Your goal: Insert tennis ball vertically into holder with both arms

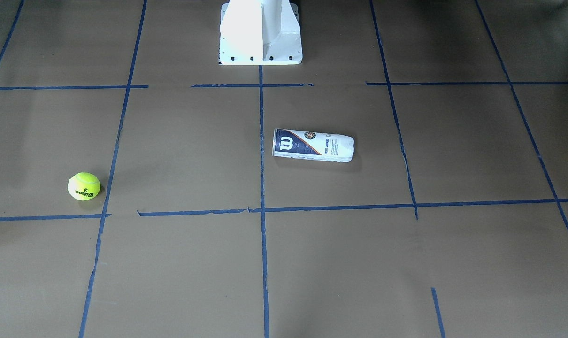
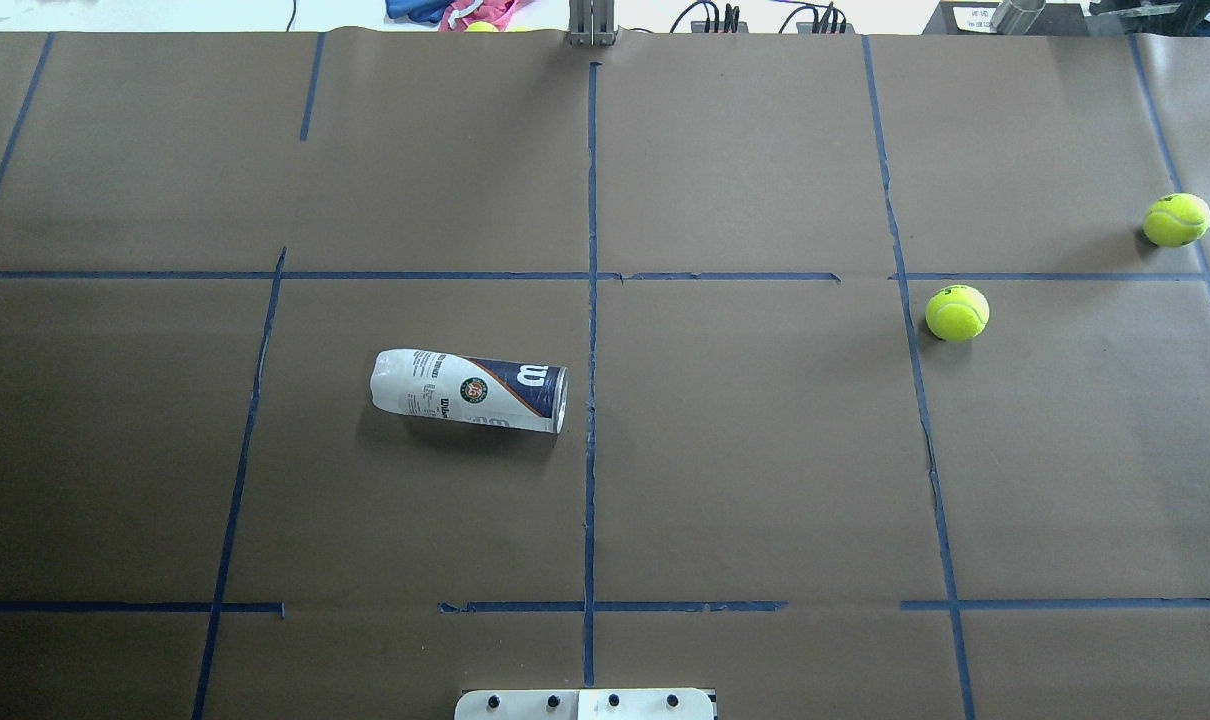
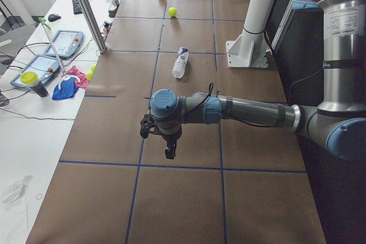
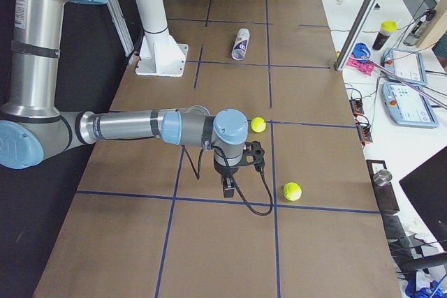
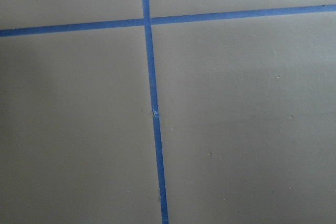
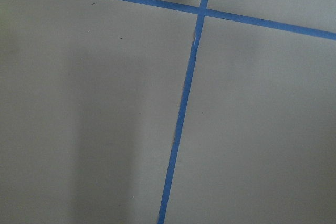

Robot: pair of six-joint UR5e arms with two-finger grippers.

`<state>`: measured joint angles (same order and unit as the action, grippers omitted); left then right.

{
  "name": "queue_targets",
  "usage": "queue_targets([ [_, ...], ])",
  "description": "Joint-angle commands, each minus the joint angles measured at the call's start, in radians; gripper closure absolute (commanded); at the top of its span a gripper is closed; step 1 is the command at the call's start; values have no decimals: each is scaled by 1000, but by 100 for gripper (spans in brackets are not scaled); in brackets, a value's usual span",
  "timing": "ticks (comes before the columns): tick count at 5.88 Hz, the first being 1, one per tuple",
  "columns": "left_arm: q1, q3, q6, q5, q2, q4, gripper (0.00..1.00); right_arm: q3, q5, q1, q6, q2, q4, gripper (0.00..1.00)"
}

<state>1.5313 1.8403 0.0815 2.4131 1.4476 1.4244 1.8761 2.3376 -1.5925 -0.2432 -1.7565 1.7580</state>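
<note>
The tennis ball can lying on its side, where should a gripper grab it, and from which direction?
Grip the holder around its middle, coming straight down from above with the jaws across its narrow width. It lies flat on its side, so both long flanks look free.

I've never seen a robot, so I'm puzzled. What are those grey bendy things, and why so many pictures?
Those are two robot arms at a table. Six cameras look at once: one from above, one facing the robot, one at each end, one on each wrist. The left hand and right hand hang over it, holding nothing. A tennis-ball can lies on its side. One tennis ball rests to the robot's right, a second ball farther out. The wrist pictures show mostly tabletop and blue tape.
</note>
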Motion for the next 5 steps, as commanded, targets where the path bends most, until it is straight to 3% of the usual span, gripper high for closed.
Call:
queue_targets([
  [1,-51,81,1,0,4,49,0,-2,-1,0,4,0,0,0],
  [3,-143,89,-5,0,11,352,0,1,0,2,5,0,-8,0],
  [5,-293,114,-14,-9,115,424,0,0,5,3,7,0,-52,0],
])
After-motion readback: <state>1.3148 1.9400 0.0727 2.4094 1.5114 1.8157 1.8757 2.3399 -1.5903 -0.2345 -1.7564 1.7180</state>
